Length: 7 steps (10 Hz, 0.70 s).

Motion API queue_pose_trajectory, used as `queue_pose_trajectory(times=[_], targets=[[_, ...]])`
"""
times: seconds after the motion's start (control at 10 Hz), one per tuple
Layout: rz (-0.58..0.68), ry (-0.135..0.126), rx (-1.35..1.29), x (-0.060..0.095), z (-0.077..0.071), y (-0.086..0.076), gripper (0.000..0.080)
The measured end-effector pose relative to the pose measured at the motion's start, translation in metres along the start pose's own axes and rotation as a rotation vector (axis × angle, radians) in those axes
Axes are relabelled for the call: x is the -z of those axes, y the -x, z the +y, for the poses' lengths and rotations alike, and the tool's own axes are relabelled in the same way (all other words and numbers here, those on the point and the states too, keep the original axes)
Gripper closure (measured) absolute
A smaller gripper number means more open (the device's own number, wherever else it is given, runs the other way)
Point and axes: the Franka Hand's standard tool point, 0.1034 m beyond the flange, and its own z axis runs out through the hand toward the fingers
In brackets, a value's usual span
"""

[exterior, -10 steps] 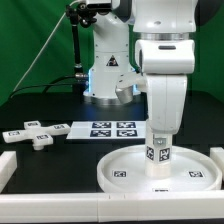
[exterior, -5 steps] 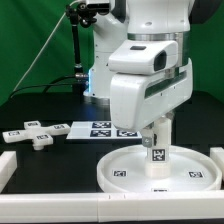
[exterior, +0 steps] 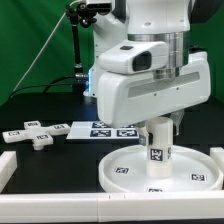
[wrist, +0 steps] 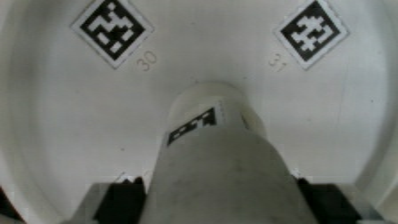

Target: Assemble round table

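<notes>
Standing upright near the centre of the round disc (exterior: 108, 172), the leg (exterior: 157, 150) has its lower end down on the disc floor. I cannot tell whether it is seated in a socket. One tag (exterior: 156, 153) on the leg's side faces the exterior camera.

Wrist view: the leg (wrist: 222, 150) runs between the two dark fingers (wrist: 118, 203), one on each flank and both pressed against it. The gripper (wrist: 217, 205) is therefore clamped on the leg. Two of the disc's tags (wrist: 112, 27) show on the disc (wrist: 54, 120) beyond the leg's far end.

Exterior view, 12 o'clock taken as away from the camera:
- The disc lies flat on the dark table (exterior: 30, 110), at 5 o'clock in the frame.
- The arm's white hand housing (exterior: 150, 85) hangs directly over the leg and the fingers show below it.
- The marker board (exterior: 105, 129) lies at the disc's 11 o'clock, just beyond its rim.
- The foot piece (exterior: 38, 137) lies flat at the disc's 9 o'clock, well apart from it and just beside the board's 9 o'clock end.
- Border rails (exterior: 6, 165) lie at the disc's 8 and 3 o'clock.
</notes>
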Motion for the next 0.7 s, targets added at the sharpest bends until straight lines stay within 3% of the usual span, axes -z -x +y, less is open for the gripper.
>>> queue_pose_trajectory(times=[0.2,0.4,0.7], targets=[[0.01,0.0,-0.156,-0.0002,-0.0001,-0.0004,0.0392],[0.011,-0.006,-0.206,-0.0006,-0.0017,-0.0009,0.0202],[0.011,-0.006,-0.204,-0.0009,-0.0018,-0.0008,0.016]])
